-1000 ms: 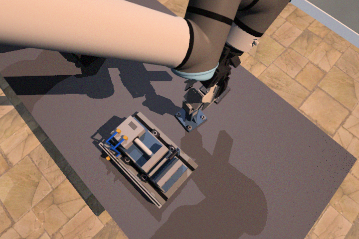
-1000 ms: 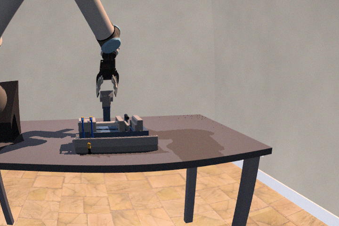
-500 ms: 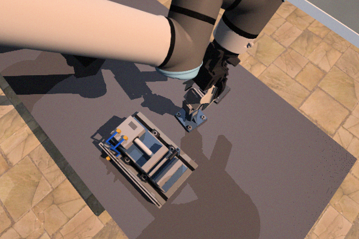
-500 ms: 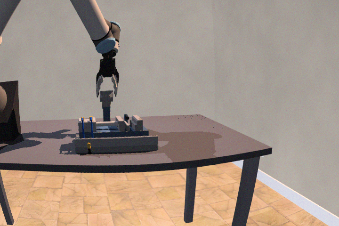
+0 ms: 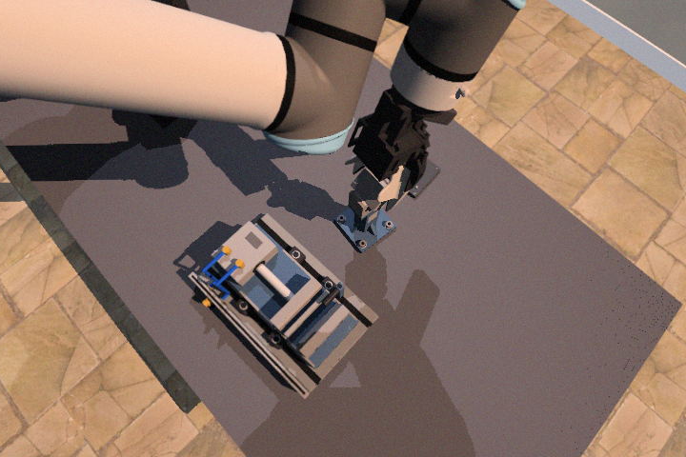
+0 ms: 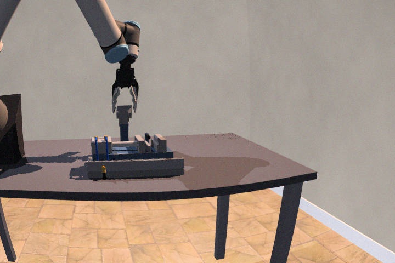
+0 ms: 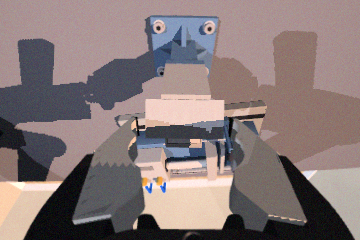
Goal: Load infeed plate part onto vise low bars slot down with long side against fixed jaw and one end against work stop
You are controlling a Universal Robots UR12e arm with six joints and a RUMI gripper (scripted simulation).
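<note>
The part (image 6: 123,108) (image 7: 184,111) is a grey block resting on top of the V-block stand. The stand's blue foot (image 5: 358,240) (image 7: 163,42) is bolted to the table. My gripper (image 5: 373,194) (image 6: 124,111) (image 7: 183,118) is open, pointing down, its fingers either side of the part with small gaps. I cannot tell which way the slot faces. The open vise (image 5: 368,317) (image 6: 135,164) holds no part. Its moving jaw (image 5: 299,304) (image 6: 139,143) is on the cylinder rod, the fixed jaw (image 5: 325,329) (image 6: 161,143) opposite. The dark work stop (image 5: 330,296) (image 6: 147,136) stands between them.
A small grey plate (image 5: 429,180) shows partly behind the gripper. The cylinder housing (image 5: 247,245) with blue hoses (image 5: 226,280) is at the end of the vise away from the fixed jaw. A long rail (image 5: 252,336) (image 6: 135,169) runs along the vise's side. My arm's elbow hangs above the table.
</note>
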